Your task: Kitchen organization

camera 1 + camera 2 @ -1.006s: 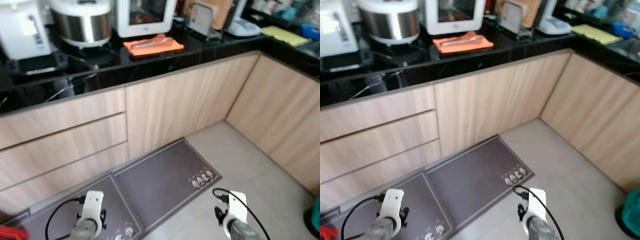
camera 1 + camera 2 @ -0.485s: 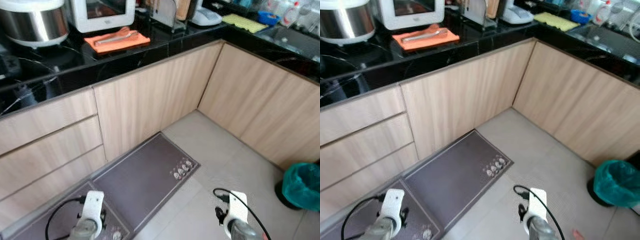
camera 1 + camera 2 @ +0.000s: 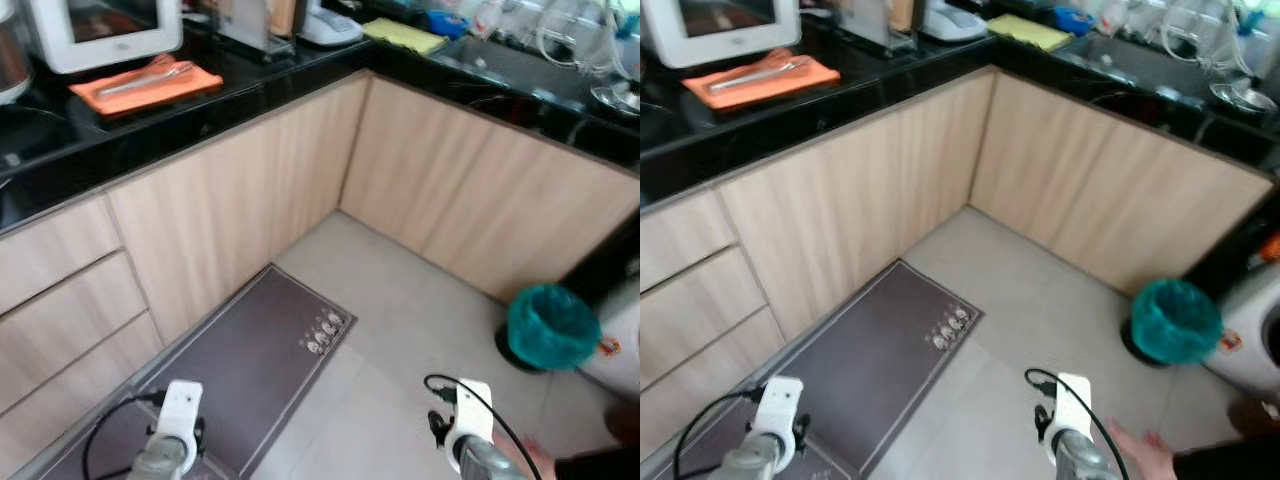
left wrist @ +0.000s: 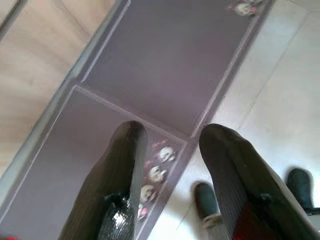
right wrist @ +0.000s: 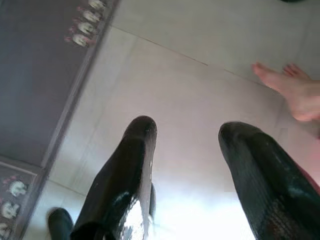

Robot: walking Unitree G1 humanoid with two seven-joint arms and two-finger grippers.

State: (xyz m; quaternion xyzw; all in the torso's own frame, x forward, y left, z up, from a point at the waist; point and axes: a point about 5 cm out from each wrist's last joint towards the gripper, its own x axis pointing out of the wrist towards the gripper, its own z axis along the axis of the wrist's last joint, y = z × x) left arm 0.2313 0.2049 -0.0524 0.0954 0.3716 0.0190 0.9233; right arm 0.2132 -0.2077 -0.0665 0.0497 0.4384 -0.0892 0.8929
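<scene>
Two runs of black countertop meet at a corner ahead of me, over pale wood cabinet fronts, with drawer fronts on the left run. Below them I see light floor tiles, and a dark grey mat lying along the foot of the left cabinets; a second mat butts against its end, each printed with a row of small cartoon figures. A teal-lined bin stands on the tiles against the right cabinets, just beside a white appliance at the edge of view.

On the left counter sits a white oven-like appliance and, in front of it, an orange cloth with metal tongs lying on it. Further along stand a rack and a white item near the corner; a yellow cloth lies on the right run, with a sink beyond it.

A person's bare foot rests on the tiles near my right arm.

Both arms hang low and idle. The left gripper hangs over the seam between the two mats, its fingers spread apart and holding nothing. The right gripper hangs over bare tile, fingers likewise parted and empty.
</scene>
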